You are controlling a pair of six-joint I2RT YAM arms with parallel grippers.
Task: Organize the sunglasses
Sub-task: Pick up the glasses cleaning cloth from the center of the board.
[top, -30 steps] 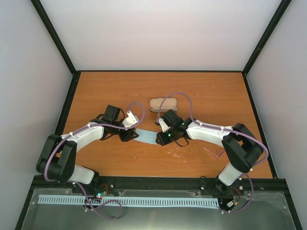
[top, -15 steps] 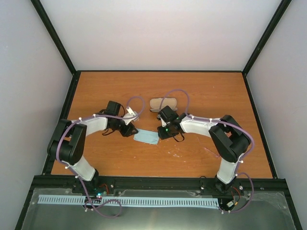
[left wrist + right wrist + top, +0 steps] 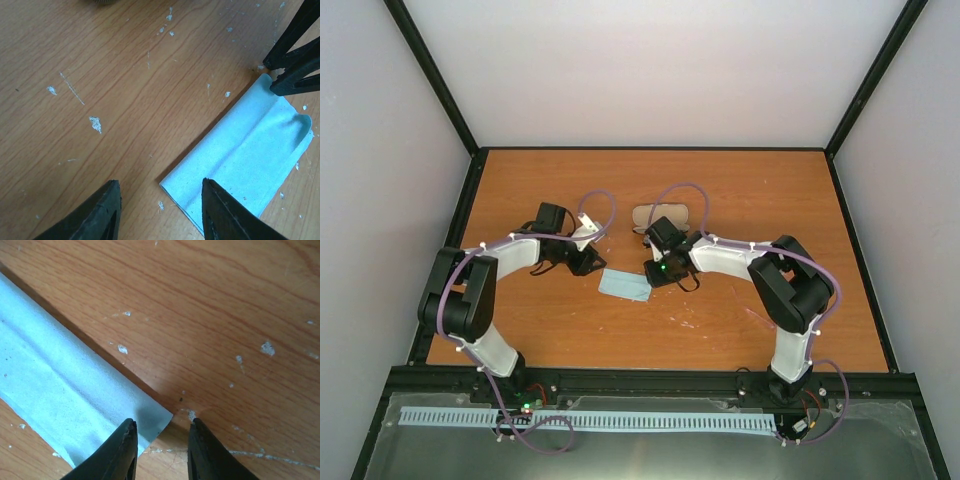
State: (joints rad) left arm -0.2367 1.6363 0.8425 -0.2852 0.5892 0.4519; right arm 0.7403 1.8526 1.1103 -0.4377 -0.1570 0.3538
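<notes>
Orange wood tabletop (image 3: 550,330), white-flecked, between pale walls (image 3: 650,70).

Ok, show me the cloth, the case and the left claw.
cloth (image 3: 245,150): left wrist view, middle of the sheet.
case (image 3: 641,216): top view, exposed left end.
left claw (image 3: 159,184): left wrist view, midway between fingertips.

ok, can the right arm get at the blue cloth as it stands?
Probably yes. The right gripper is open, with a corner of the blue cloth between its fingertips in the wrist view. The left gripper, open at the other end, doesn't block it.
</notes>
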